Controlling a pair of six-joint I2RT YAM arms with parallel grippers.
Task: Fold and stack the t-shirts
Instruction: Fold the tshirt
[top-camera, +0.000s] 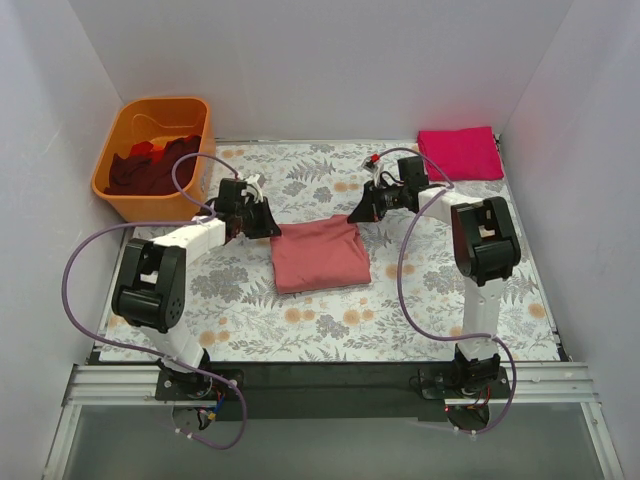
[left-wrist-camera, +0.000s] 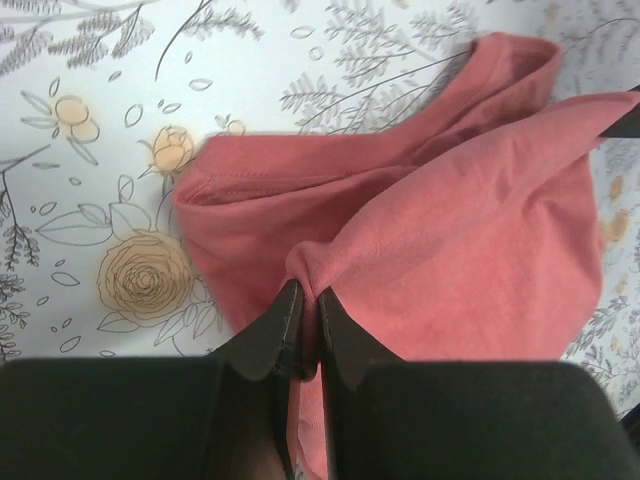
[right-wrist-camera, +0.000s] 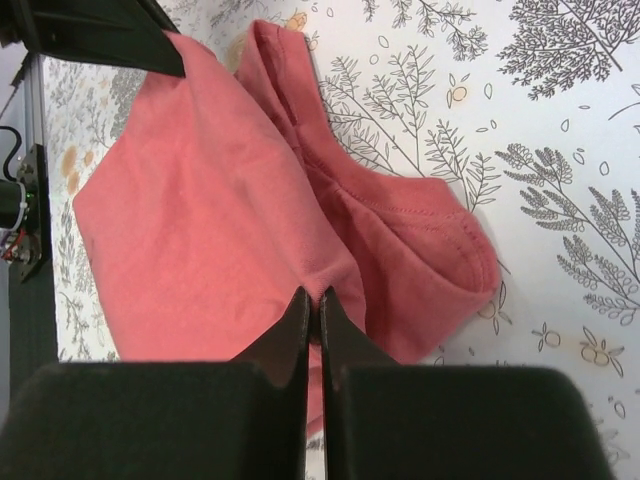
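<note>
Mid-fold on the salmon-pink t-shirt (top-camera: 320, 255), at the middle of the floral table cover (top-camera: 300, 330) and already down to a rough rectangle, with layers and a stitched hem showing along the far edge. Judged to be one of the later folds: both far corners pinched, near edge flat on the cover.

Next, probably: keep both corners at the far edge, without doubling the cloth over. Then release both at once, smooth flat, and move the shirt onto the stack. Some risk of raising only the top layer, with just a small pucker of cloth between the tips in each wrist view.

Left gripper (left-wrist-camera: 305, 315): closed tight on a pinch of the shirt at its far-left corner, jaws all but meeting, cloth bunched at the tips. Right gripper (right-wrist-camera: 312, 305): likewise clamped on a pinch at the far-right corner, no real gap between the jaws. Nothing else touched by either.

Farther out: a bright magenta t-shirt (top-camera: 460, 153) folded flat at the far right corner, well apart from the work, likely the start of the stack. At the far left corner, an orange tub (top-camera: 150, 205) with dark maroon and red t-shirts (top-camera: 150, 165) heaped loose inside, not yet folded.
</note>
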